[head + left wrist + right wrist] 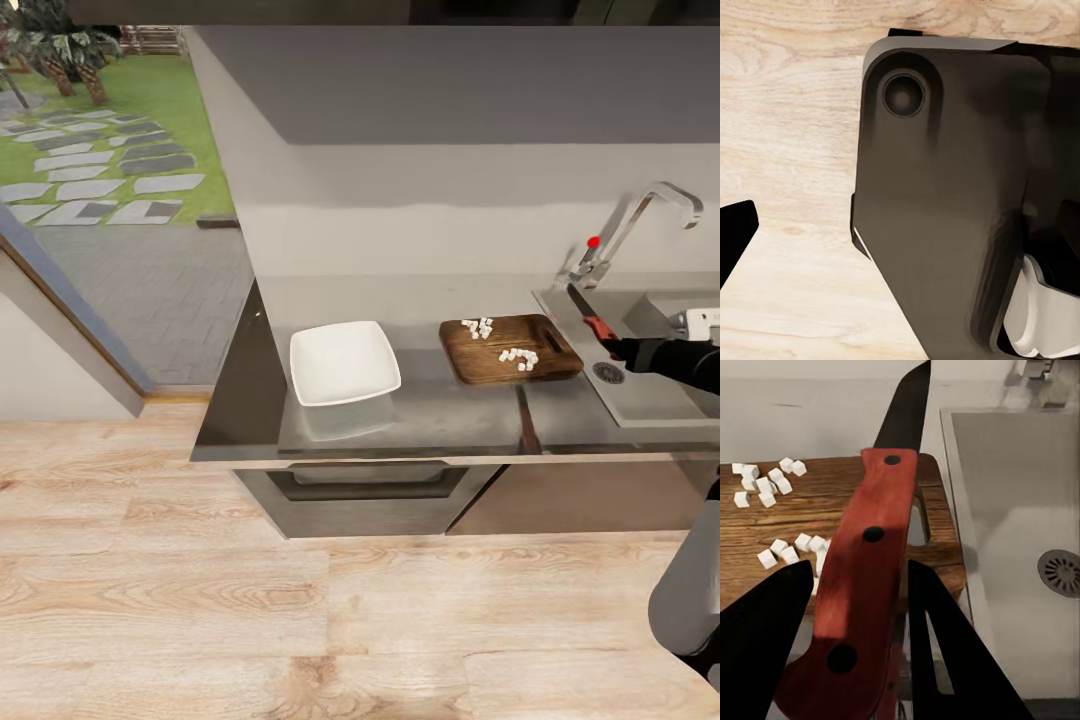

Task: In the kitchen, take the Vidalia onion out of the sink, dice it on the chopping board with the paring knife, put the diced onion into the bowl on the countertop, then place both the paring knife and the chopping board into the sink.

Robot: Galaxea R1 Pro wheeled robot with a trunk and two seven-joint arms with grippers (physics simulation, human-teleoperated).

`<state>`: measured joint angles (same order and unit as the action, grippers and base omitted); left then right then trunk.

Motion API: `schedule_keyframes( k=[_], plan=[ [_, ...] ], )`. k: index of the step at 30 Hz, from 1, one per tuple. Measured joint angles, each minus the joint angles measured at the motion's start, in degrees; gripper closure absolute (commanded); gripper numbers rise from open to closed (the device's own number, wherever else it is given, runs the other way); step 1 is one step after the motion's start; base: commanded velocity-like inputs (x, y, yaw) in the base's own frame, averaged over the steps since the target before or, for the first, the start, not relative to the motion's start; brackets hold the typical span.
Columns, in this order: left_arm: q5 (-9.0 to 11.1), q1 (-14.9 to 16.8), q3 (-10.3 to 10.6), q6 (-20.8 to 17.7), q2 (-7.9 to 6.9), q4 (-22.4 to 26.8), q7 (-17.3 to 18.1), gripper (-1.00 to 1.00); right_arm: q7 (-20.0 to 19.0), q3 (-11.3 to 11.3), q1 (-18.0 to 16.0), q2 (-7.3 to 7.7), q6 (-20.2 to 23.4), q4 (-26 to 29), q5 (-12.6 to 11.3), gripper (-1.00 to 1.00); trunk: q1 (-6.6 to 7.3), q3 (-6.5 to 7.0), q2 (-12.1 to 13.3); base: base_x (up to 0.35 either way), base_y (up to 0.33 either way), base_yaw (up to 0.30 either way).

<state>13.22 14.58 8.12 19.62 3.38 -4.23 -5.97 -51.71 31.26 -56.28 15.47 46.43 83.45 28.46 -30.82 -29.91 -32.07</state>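
Right claw (855,652) grips the paring knife (866,585) beside the sink (660,390), dicing being done, while onion dice (518,357) remain on the chopping board (510,350) on the worktop (440,410), the bowl (343,362) empty.

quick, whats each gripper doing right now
Left gripper: empty.
Right gripper: closed on the knife, held beside the board.

Legible text, labels, brands, numbers, signs: 0 found. Surfaces checked: chopping board (511,349), bowl (344,362), paring knife (870,562) handle, sink (660,385), bench (420,410) front. All unmarked.
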Motion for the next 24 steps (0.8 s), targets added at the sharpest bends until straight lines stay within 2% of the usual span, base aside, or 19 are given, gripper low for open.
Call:
schedule_keyframes(
  k=[7,18,24],
  plan=[
    [0.0,0.0,0.0,0.3,0.00,0.0,0.1,-1.00,1.0,0.0,0.0,-0.19,-1.4,-1.0,0.0,1.00,0.01,0.00,0.0,0.050,-0.171,0.000],
    [0.0,0.0,0.0,0.3,0.02,0.0,0.1,-1.00,5.6,0.6,0.1,-0.12,-14.2,-16.6,0.2,1.00,0.00,0.00,0.0,0.079,-0.246,0.000],
    [0.0,0.0,0.0,0.3,0.06,0.0,0.1,-1.00,8.2,0.6,0.1,-0.09,-15.9,-19.2,0.1,1.00,0.00,0.00,0.0,0.002,-0.179,0.000]
  ],
)
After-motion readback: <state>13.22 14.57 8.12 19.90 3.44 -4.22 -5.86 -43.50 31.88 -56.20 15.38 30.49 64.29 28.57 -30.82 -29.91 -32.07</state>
